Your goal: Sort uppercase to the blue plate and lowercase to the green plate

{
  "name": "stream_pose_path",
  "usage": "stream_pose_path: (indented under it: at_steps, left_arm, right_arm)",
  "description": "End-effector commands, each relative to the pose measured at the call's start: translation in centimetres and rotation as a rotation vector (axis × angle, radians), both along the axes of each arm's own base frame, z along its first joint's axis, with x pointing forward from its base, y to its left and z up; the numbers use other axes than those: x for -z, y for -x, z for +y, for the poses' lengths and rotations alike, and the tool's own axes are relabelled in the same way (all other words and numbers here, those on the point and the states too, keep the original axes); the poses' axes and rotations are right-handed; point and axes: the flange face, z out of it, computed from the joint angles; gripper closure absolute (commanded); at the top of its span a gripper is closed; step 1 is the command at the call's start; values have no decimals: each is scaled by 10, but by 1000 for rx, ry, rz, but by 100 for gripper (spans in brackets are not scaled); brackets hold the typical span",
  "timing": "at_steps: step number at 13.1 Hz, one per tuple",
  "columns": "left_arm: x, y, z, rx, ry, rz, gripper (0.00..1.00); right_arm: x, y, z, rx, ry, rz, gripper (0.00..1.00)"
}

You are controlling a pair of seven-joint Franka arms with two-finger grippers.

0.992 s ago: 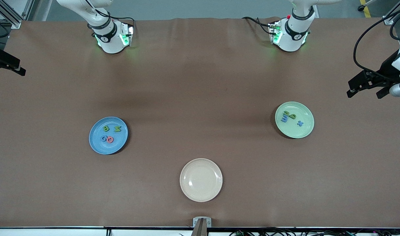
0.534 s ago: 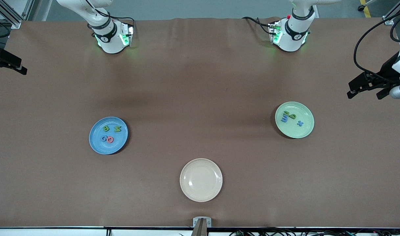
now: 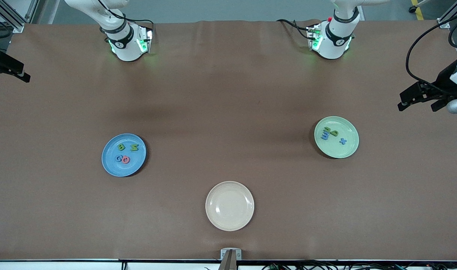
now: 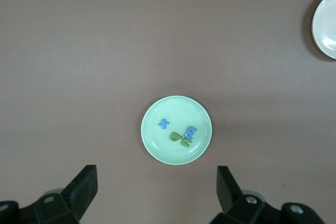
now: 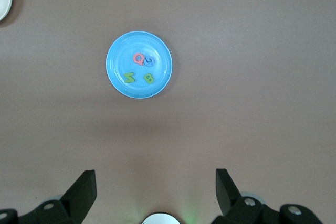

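Front view: uppercase (image 3: 123,153) in blue plate (image 3: 110,165), lowercase (image 3: 331,135) in green plate (image 3: 348,150); both jaws released.

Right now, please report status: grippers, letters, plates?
Left gripper and right gripper open, empty, at table ends. Four uppercase on blue plate; four lowercase on green plate. Cream plate bare. Nothing in the way.

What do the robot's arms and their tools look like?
Both arms are glossy white with black ring joints; green lights glow at their bases, and black cables trail from them. The left tool and right tool are black, each with two flat, wedge-shaped fingers.
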Motion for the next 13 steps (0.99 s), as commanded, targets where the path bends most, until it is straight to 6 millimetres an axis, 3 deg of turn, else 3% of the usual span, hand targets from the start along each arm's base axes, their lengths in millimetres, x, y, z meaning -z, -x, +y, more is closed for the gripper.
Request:
stream_pose_path:
  at_steps: [1,6,9,13]
  left_arm:
    - [-1,-6,2,4,1,20,0]
    - [2,6,-10,29,-38,79,0]
    - [-16,14,-10,30,-34,55,0]
    - [-24,16,-7,32,-28,53,0]
  right_arm:
    - [0,9,2,-12,7,-14,0]
    - [1,8,2,-15,7,-10,0]
    - [1,9,1,-18,49,-2,0]
    - [1,9,1,-15,49,-5,0]
